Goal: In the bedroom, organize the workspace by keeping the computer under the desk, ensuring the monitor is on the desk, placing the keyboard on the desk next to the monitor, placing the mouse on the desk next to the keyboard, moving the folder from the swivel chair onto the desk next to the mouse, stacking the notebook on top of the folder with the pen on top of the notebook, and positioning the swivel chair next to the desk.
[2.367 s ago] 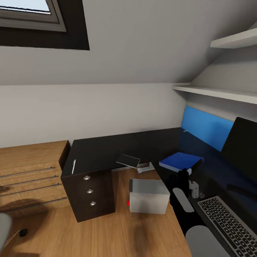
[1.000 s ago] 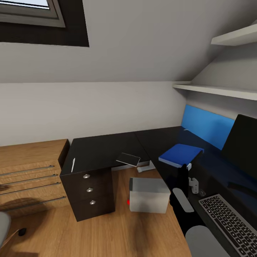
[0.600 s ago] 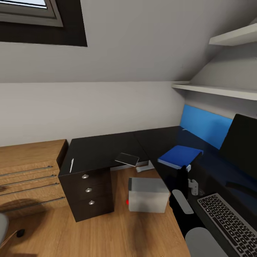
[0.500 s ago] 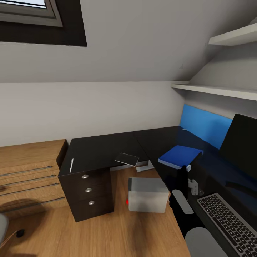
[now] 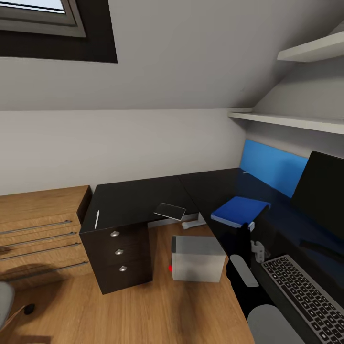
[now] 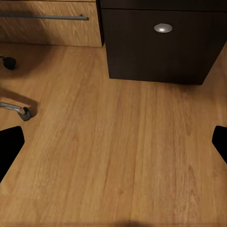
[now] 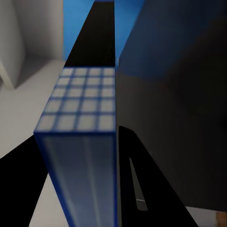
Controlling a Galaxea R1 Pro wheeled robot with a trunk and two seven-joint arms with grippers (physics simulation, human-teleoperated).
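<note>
Dark 3-drawer unit [image 5: 122, 255] beside light-wood chest [image 5: 40, 234] — wall shelves [image 5: 286, 122] above.

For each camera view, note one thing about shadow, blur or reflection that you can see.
Head view: soft dark shadows on the wooden floor; blue back panel mirrored in the glossy desk. Left wrist view: shadow near the drawer unit. Right wrist view: the close blue object is blurred.

One computer [image 5: 197, 260] — one keyboard [image 5: 306, 298] — one monitor [image 5: 319, 191] — one pen [image 5: 97, 219].
</note>
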